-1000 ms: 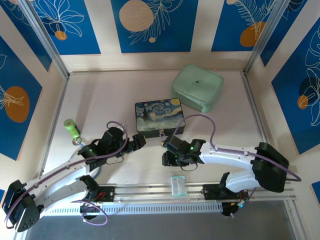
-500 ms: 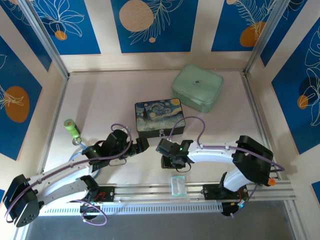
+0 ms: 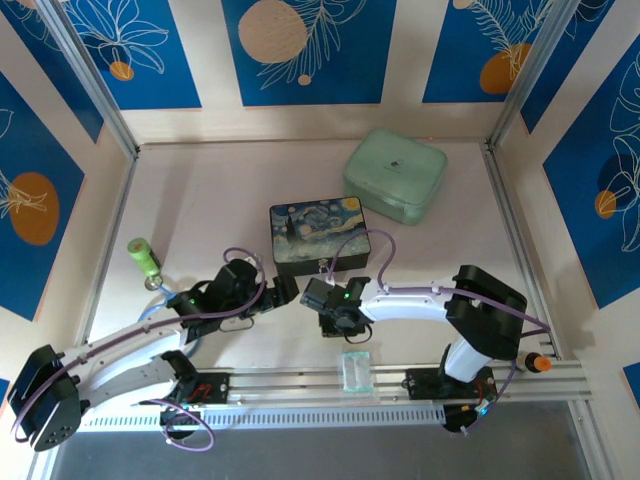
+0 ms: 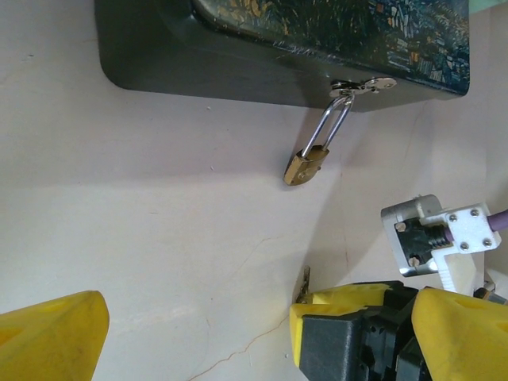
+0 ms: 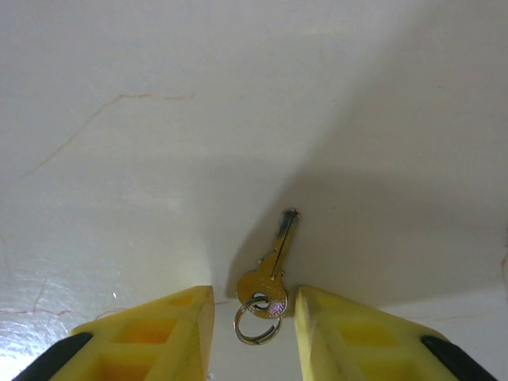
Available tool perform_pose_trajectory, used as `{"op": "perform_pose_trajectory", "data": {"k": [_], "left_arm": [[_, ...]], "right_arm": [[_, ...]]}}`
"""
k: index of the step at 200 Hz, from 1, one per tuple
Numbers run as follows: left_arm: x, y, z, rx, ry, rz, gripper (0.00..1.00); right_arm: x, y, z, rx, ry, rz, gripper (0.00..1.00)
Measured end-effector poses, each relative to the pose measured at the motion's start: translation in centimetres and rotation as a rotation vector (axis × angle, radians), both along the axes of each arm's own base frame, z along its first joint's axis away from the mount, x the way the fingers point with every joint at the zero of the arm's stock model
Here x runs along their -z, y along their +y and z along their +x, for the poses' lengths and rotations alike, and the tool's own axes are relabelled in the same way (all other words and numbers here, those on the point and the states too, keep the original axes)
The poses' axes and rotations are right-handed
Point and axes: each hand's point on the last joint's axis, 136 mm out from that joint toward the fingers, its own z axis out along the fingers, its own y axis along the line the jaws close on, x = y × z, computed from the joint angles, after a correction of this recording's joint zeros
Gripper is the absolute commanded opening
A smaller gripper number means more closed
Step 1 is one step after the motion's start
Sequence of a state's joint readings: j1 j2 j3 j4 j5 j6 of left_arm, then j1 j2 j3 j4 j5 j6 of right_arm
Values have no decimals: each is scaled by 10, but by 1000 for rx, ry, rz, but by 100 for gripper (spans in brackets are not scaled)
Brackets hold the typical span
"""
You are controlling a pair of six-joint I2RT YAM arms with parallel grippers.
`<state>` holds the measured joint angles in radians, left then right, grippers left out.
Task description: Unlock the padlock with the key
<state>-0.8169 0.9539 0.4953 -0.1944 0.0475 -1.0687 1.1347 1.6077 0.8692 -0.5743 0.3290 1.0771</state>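
Observation:
The small brass padlock (image 4: 305, 167) hangs by its silver shackle from the latch of the painted box (image 4: 238, 63) and rests on the table; from above the padlock (image 3: 323, 268) sits at the box's (image 3: 318, 235) front edge. The brass key (image 5: 270, 278) lies on the table with a ring (image 5: 256, 324) through its head. My right gripper (image 5: 254, 317) is open, its yellow fingers either side of the key's head with gaps showing. In the left wrist view the key's tip (image 4: 305, 279) pokes out past a right finger (image 4: 333, 305). My left gripper (image 4: 254, 349) stands wide open and holds nothing, in front of the padlock.
A mint-green zip case (image 3: 395, 175) lies behind the box at the back right. A green cylinder (image 3: 144, 257) sits at the left. A clear plastic packet (image 3: 355, 370) rests on the rail at the near edge. Both gripper heads (image 3: 283, 290) (image 3: 322, 305) are close together.
My right arm has lowered its gripper near the box's front and close to the left gripper. The left gripper has edged slightly right.

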Motion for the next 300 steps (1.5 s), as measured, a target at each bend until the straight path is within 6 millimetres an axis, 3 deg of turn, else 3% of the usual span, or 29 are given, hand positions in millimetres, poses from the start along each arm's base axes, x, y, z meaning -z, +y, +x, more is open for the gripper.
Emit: {"op": "perform_pose_trajectory", "data": {"k": [16, 101, 138, 191, 211, 234, 252, 266, 300], "left_arm": [[3, 0, 0, 1, 7, 7, 97], [8, -1, 1, 4, 19, 25, 96], [9, -4, 3, 19, 7, 31, 86], [-15, -29, 10, 149, -166, -63, 78], [-26, -40, 11, 200, -218, -103, 76], [-34, -51, 12, 237, -260, -160, 64], [-32, -58, 10, 266, -283, -199, 63], [-29, -62, 6, 279, -285, -215, 54], [-45, -71, 4, 300, -334, -275, 52]], "right_arm": [[0, -2, 0, 0, -1, -9, 22], [2, -8, 2, -23, -3, 45, 6], [1, -8, 1, -97, -7, 107, 3], [-4, -11, 1, -276, -1, 306, 0], [-17, -7, 3, -347, -24, 384, 0], [-38, 1, 9, -402, -66, 488, 0], [-53, 7, 11, -431, -85, 565, 0], [-65, 12, 11, -454, -98, 618, 0], [-98, 21, 17, -475, -149, 778, 0]]}}
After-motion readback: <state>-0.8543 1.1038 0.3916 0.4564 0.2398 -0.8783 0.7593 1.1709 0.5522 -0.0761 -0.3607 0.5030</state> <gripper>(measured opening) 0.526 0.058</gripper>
